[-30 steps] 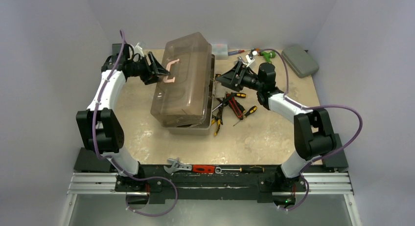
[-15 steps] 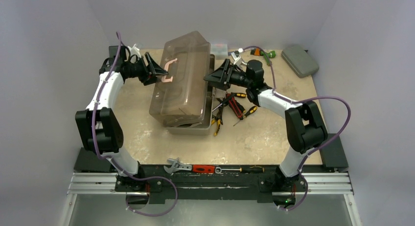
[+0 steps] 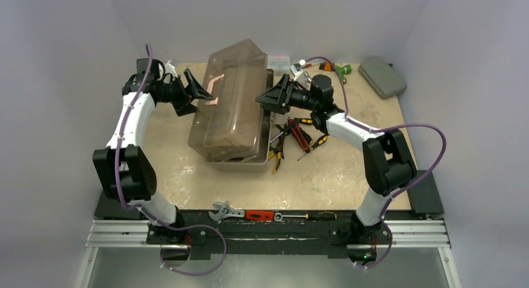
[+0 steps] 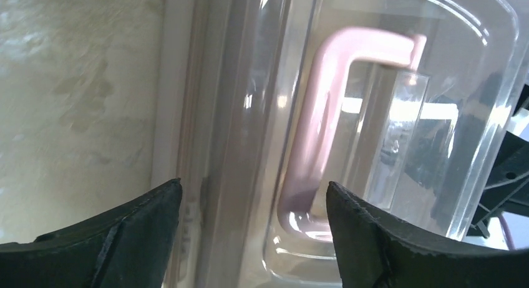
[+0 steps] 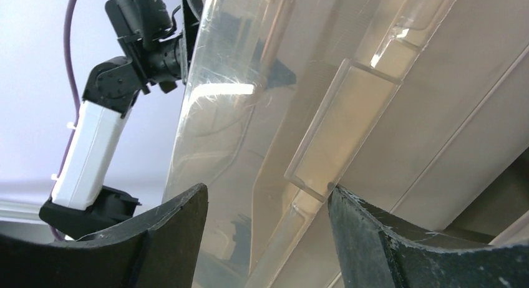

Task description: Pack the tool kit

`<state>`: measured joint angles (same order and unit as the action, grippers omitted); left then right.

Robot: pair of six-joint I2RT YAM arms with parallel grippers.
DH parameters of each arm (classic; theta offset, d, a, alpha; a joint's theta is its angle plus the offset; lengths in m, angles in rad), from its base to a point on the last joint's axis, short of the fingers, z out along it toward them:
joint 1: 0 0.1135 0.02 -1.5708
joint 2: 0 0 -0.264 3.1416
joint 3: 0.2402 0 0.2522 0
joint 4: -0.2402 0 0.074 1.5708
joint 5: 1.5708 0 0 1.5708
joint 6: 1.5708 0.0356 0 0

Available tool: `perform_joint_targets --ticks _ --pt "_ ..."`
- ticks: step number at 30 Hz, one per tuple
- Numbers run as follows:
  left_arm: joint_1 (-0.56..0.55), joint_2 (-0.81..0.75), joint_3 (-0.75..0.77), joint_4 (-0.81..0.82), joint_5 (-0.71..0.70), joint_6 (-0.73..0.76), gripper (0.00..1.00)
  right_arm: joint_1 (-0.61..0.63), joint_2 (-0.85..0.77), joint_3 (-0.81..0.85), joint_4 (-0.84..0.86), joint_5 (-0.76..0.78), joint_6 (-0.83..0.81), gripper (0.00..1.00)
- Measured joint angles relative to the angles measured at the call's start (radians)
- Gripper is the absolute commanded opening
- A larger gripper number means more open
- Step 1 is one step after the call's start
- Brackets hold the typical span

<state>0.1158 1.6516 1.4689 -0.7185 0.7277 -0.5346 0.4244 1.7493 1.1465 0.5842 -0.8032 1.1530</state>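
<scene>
Now, left claw (image 4: 252, 188) spread wide, nothing in its grip. Just past its tips, seen between them, the pink handle (image 4: 324, 113) on the smoky lid (image 3: 231, 95) of the toolbox (image 3: 249, 162). Touching the lid or not: cannot tell. Over on the other side, right claw (image 5: 268, 191) wide open too, nothing held, very close to the lid, by a clear raised tab (image 5: 343, 120). So, lid between the two claws, tipped up and leaning toward the left one, not flat on the grey bottom part. Whole box on the left half of the table (image 3: 349, 176). Loose pliers and screwdrivers (image 3: 293, 135) on the table just right of the box, below the right claw. Far off in the back right corner, grey case (image 3: 382, 76).
</scene>
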Motion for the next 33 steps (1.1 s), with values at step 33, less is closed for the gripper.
perform_joint_targets --ticks 33 --pt "-1.106 -0.193 0.494 -0.553 -1.416 0.184 0.9 0.061 0.051 0.071 0.148 -0.004 0.132 0.51"
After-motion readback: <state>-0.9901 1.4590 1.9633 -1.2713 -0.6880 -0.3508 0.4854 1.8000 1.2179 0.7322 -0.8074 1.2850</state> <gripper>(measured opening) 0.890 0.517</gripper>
